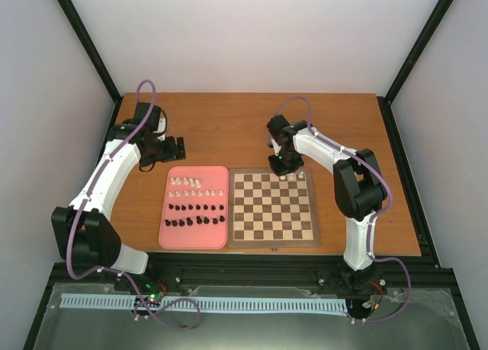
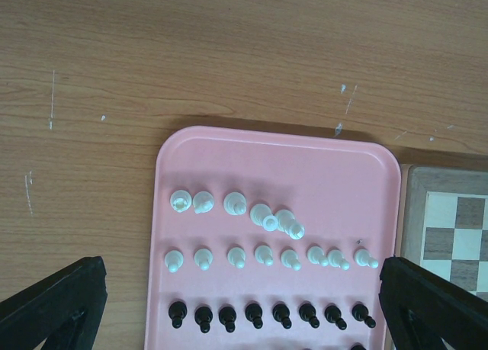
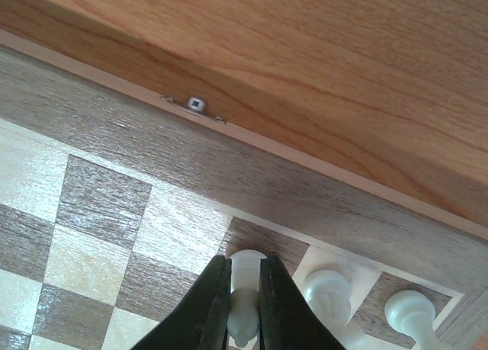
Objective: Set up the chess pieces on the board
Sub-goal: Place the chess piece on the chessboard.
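Note:
The board (image 1: 308, 239) lies right of centre on the table. My right gripper (image 3: 244, 260) is shut on a white chess piece (image 3: 245, 277), upright over a dark square in the board's far row (image 3: 152, 148). Two more white pieces (image 3: 328, 293) stand on the squares to its right. In the top view this gripper (image 1: 284, 165) is at the board's far edge. My left gripper (image 2: 242, 289) hangs open behind the pink tray (image 2: 164, 213), apart from the white pieces (image 2: 263, 255) and black pieces (image 2: 255, 313) lined up in it. In the top view the left gripper (image 1: 174, 147) is behind the tray.
The pink tray (image 1: 164, 213) touches the board's left side and holds rows of white and black pieces. A small metal latch (image 3: 194, 104) sits on the board's far edge. Bare wooden table (image 1: 229, 129) lies behind both. Black frame posts stand at the table's corners.

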### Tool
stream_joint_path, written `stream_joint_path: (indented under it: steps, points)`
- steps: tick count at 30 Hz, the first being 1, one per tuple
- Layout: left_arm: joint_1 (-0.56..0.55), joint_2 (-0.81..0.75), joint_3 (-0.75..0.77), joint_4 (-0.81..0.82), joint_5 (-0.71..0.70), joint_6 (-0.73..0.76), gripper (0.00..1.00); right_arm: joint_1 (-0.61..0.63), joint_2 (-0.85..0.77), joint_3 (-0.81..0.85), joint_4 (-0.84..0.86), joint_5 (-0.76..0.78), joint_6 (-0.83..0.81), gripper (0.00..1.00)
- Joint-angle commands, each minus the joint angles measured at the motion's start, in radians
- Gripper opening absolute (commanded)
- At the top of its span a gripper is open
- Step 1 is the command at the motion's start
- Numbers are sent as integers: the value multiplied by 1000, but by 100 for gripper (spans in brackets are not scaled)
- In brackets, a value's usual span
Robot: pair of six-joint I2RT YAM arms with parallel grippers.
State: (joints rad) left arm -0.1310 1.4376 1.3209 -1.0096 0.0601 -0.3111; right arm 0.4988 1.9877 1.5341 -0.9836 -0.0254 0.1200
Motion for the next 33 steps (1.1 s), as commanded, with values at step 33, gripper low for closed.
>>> stream_joint_path:
  steps: [33]
  points:
    - [4,4,8,20,12,-5,100,-13,-27,-21,17,65,-1,24]
